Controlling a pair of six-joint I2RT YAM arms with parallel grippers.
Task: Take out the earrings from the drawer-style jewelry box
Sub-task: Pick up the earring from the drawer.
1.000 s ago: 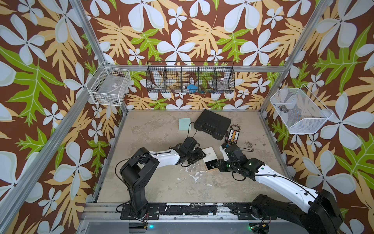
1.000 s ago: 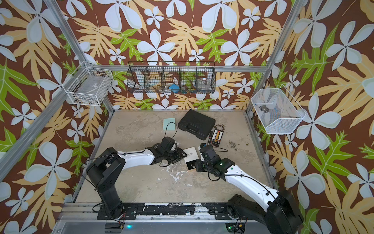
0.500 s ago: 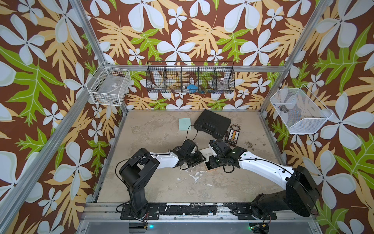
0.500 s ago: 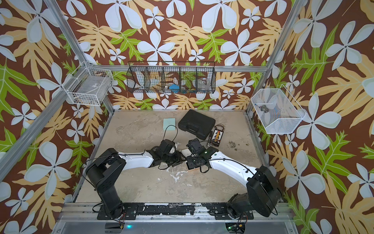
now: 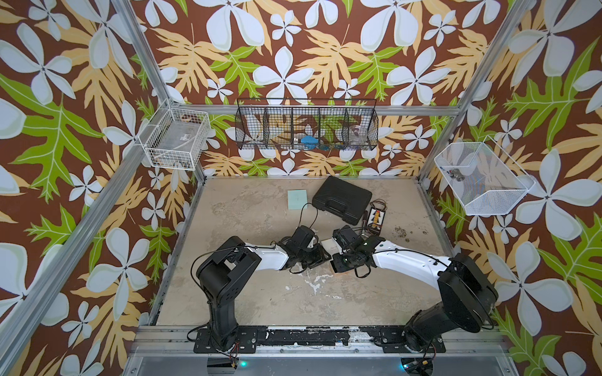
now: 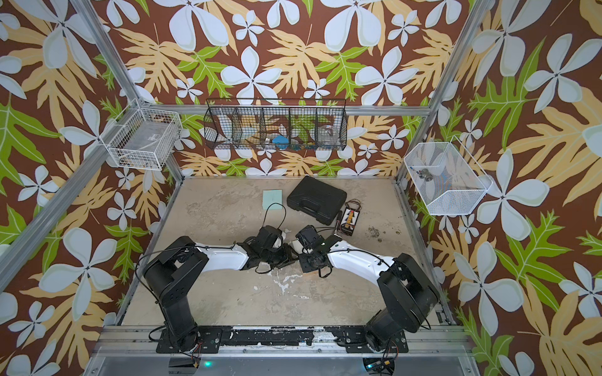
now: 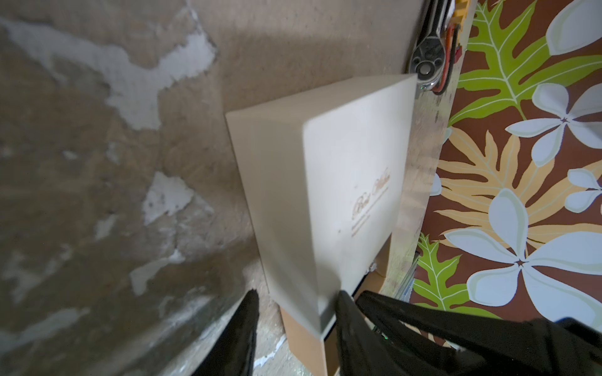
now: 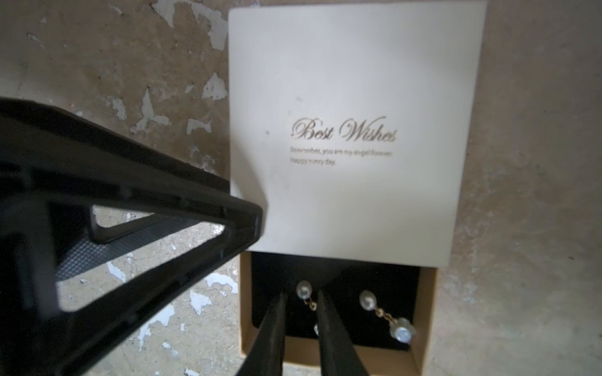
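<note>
A robot lab cell: a left arm (image 5: 270, 258) and right arm (image 5: 407, 267) are sitting bolted to a rail (image 5: 163, 338), a metal frame (image 5: 144, 55) is boxing in a worn table (image 5: 260, 293), a printed backdrop (image 5: 293, 48) is covering the walls, and wire baskets (image 5: 280, 130) are hanging off it.

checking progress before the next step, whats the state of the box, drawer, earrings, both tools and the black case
box, lying flat, printed face up
drawer, pulled partly out
earrings, both lying in the drawer, not yet out
left tool, astride the box, grip unclear
right tool, open, fingers either side of one earring
case, shut
</note>
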